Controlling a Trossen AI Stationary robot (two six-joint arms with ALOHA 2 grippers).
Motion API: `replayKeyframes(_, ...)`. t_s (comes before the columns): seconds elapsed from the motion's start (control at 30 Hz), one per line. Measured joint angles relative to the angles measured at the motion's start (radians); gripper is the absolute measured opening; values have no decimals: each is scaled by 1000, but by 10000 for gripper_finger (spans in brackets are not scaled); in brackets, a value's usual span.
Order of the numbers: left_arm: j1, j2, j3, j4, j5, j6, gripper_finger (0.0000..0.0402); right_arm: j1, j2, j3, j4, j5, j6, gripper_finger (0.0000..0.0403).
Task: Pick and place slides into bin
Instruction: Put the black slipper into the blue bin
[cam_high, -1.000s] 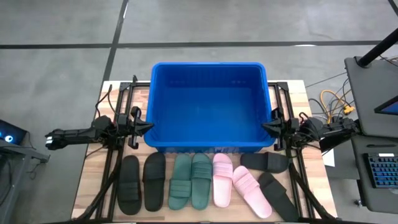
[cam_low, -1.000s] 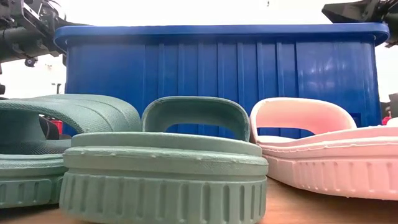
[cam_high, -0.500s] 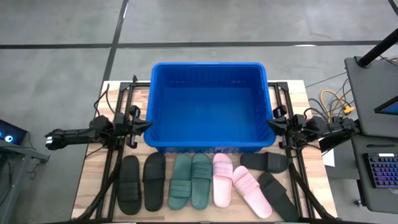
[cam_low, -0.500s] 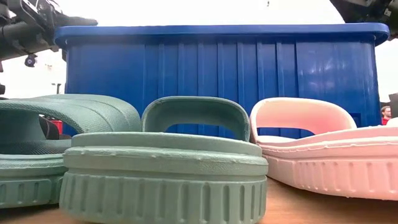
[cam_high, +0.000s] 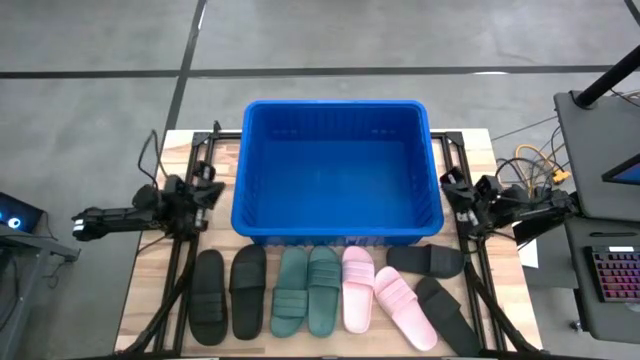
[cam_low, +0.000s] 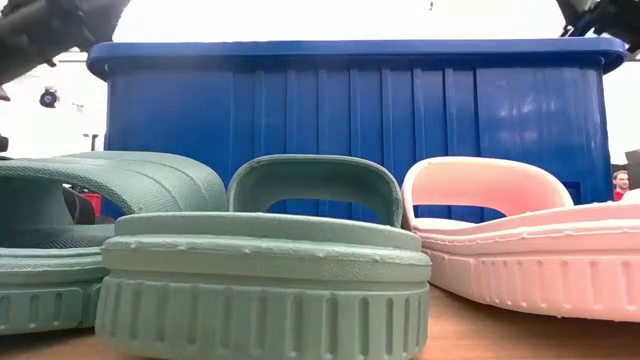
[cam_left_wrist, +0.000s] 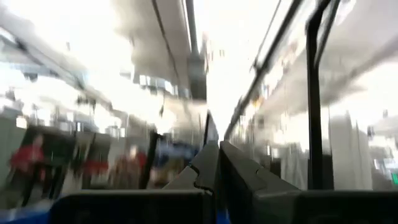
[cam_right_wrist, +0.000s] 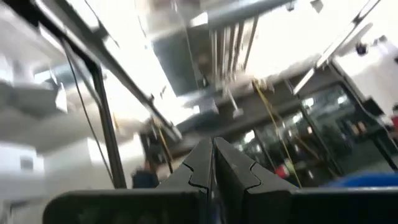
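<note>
Eight slides wait in a row along the counter's near edge, none yet in the bin (cam_high: 338, 165), which stands empty at the middle toward the far edge. From the left corner you have a black pair (cam_high: 228, 293), then the green pair (cam_high: 307, 290), the pink pair (cam_high: 372, 297), and a second black pair (cam_high: 436, 285) lying askew toward the right corner, one sandal crosswise.

Your left hand (cam_high: 210, 192) hangs raised beside the bin's left wall and your right hand (cam_high: 452, 190) beside its right wall. Both carry nothing, and each wrist view shows its fingers (cam_left_wrist: 214, 167) pressed together.

Judging by their look, these are light, springy rubber: they should flex rather than break, and the sole may slide on the wood. I would take each by the broad strap, one finger under the arch, since the low view shows that arch (cam_low: 313, 185) standing well clear of the footbed.

Only the high view gives you the whole row and the bin's bare floor. The low view adds strap height, while the wrist views see only the room beyond.
</note>
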Motion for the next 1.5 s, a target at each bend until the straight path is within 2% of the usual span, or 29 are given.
replayKeyframes(0.1,0,18,15,55,-4,0,0,0,0,13,72,8,1,9)
replayKeyframes(0.27,0,77,63,155,-31,0,0,0,38,100,59,7,-34,9)
replayKeyframes(0.4,0,154,80,199,-46,4,0,0,112,213,-61,12,-88,14)
replayKeyframes(0.5,0,197,103,199,-65,5,7,0,168,323,-205,12,-91,36)
replayKeyframes(0.6,0,215,133,201,-65,6,36,0,215,435,-380,12,-59,70)
replayKeyframes(0.77,0,232,157,202,-117,-21,114,0,278,612,-720,8,96,138)
replayKeyframes(0.93,0,248,157,202,-110,-108,161,0,342,737,-907,-76,243,170)
replayKeyframes(1.07,0,269,156,202,-112,-161,168,0,389,799,-939,-128,313,172)
replayKeyframes(1.23,0,297,156,276,-113,-281,169,0,441,858,-1005,-131,329,164)
replayKeyframes(1.5,0,325,156,276,-98,-316,169,0,498,919,-1138,-154,380,156)
